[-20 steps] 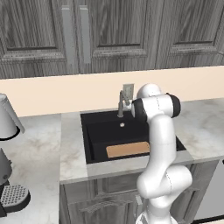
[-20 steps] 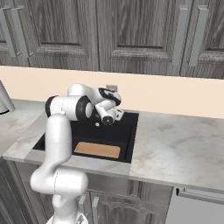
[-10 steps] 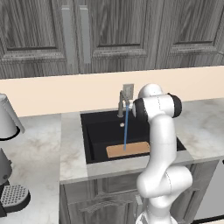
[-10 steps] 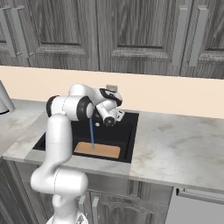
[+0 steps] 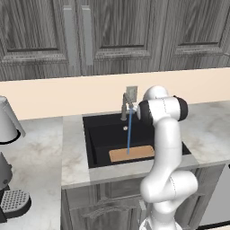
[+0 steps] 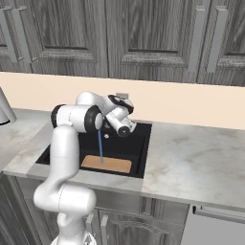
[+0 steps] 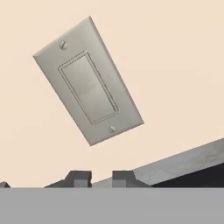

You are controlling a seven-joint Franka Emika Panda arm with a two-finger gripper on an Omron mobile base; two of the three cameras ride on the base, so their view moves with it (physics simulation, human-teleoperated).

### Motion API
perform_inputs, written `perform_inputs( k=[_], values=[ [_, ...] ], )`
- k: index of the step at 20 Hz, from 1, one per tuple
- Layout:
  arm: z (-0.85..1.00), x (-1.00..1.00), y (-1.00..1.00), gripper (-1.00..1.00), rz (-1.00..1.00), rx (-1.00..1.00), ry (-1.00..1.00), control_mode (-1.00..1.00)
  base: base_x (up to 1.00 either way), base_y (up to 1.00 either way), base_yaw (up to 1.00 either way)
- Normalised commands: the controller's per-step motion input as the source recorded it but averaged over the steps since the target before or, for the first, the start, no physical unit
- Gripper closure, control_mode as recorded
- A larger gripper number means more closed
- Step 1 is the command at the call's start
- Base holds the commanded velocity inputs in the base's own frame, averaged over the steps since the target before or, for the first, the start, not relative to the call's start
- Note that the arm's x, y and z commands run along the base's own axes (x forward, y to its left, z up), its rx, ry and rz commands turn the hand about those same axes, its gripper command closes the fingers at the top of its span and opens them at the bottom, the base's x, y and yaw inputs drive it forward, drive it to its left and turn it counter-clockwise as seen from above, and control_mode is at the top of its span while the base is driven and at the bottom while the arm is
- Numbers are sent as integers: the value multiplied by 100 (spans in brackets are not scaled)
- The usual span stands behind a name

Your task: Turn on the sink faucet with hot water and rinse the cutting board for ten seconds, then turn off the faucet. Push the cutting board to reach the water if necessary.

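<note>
Dark grey wood cabinets run above and below a pale marble counter [image 5: 72,152], with a peach-coloured backsplash between them. Set into the counter is the sink [image 5: 101,134], a matte black rectangular basin with a small light drain [image 5: 125,128] toward its back. At the basin's rear edge, at about 12 o'clock from the drain, stands the faucet [image 5: 124,105], a small grey tap, with a grey wall switch plate [image 7: 87,81] on the backsplash just behind it. From the spout the water [image 5: 129,132] falls as a thin straight blue stream and lands on the cutting board [image 5: 131,153], a flat tan board lying on the basin floor along the front wall, at about 6 o'clock from the drain and toward the right half of the basin. In the right base view the stream meets the board left of its middle. The white arm reaches up from the front of the counter, its wrist bent over the back of the sink beside the faucet. In the hand view the gripper [image 7: 101,178] points at the backsplash, with the switch plate tilted above its two dark fingertips [image 7: 78,178]; the tips stand close together with a narrow gap between them and nothing visible in that gap. At the far left of the counter, at 9 o'clock from the sink, is a grey kettle [image 5: 6,123].
</note>
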Motion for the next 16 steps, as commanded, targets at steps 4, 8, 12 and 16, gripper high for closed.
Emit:
perform_inputs(
  k=[4, 8, 12, 16],
  values=[
    [-23, -62, -92, 100, 9, 0, 6, -100, 0, 0, 0],
    [-12, -70, -94, 100, 9, 0, 5, -100, 0, 0, 0],
    [0, -77, -86, 100, 7, 0, 5, -100, 0, 0, 0],
    [0, -82, -70, 100, 5, 0, 5, -100, 0, 0, 0]
  ],
)
